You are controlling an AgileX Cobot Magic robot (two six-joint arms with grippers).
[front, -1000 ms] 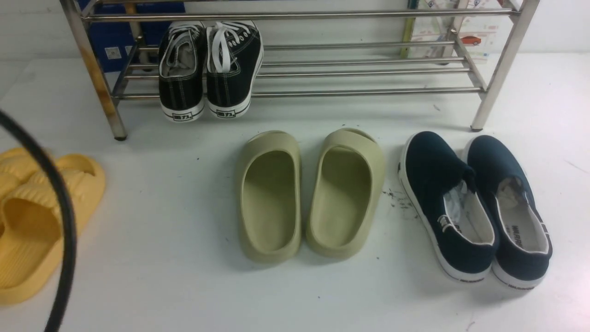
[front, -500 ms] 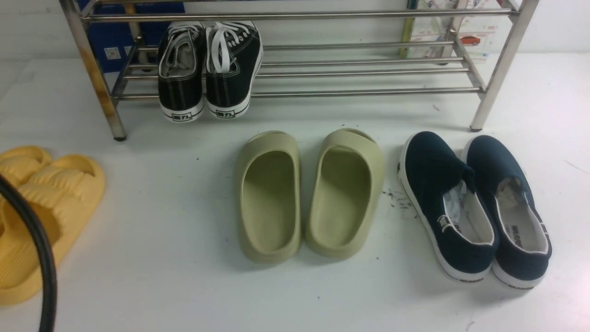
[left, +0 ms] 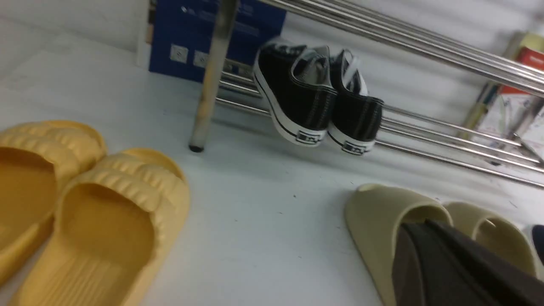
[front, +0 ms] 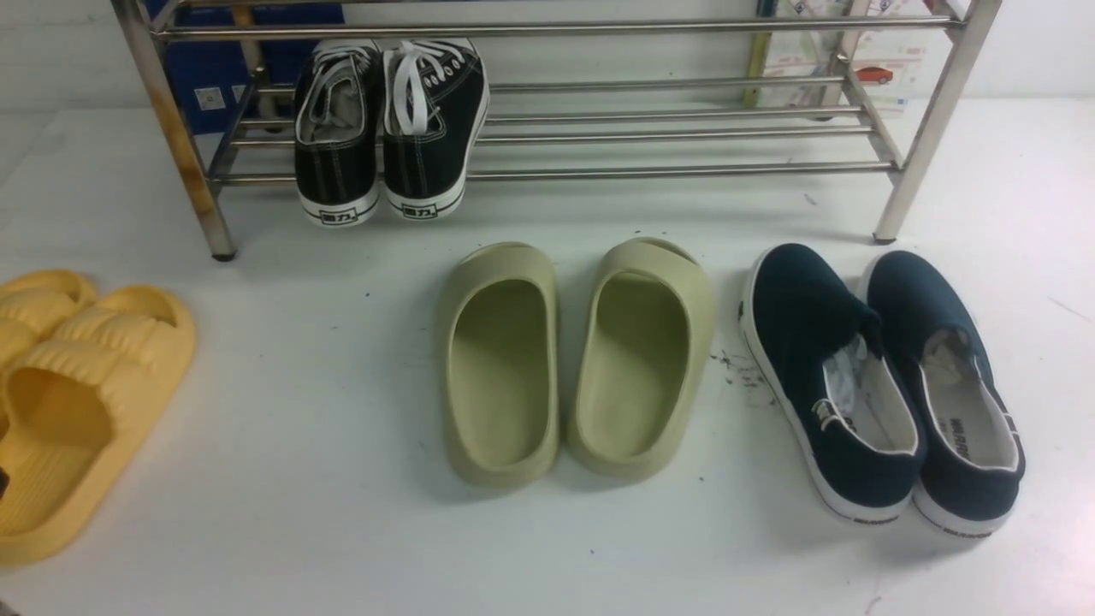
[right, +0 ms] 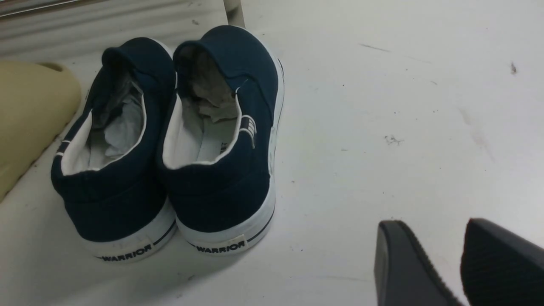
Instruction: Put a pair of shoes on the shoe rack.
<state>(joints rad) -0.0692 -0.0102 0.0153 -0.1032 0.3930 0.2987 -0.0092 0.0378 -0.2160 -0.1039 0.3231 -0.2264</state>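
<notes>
Two claws were yours to read. Your left claw (left: 429, 250) showed in its wrist view as dark fingers pressed together with no gap, clenched on nothing, hanging above the tabletop (front: 299, 445) in front of the near olive-green slide (left: 382, 221). Your right claw (right: 461, 263) showed two black ribbed fingers (right: 399, 263) with a clear gap between them, released and empty, above bare tabletop beside the navy slip-ons (right: 170, 140).

Outward from the left claw you had the yellow slides (left: 85, 204) lying side by side near the rack's rust-stained leg (left: 210, 80). The pair of shoes (front: 389, 128) sat on the lower bars of the shoe rack (front: 667, 128), toward its left end, touching each other, toes pointing to the back and heels hanging just past the front bar. In front of the rack, on the tabletop, the olive-green slides (front: 573, 359) lay in the middle and the navy slip-ons (front: 881, 385) to their right, apart from the rack.
</notes>
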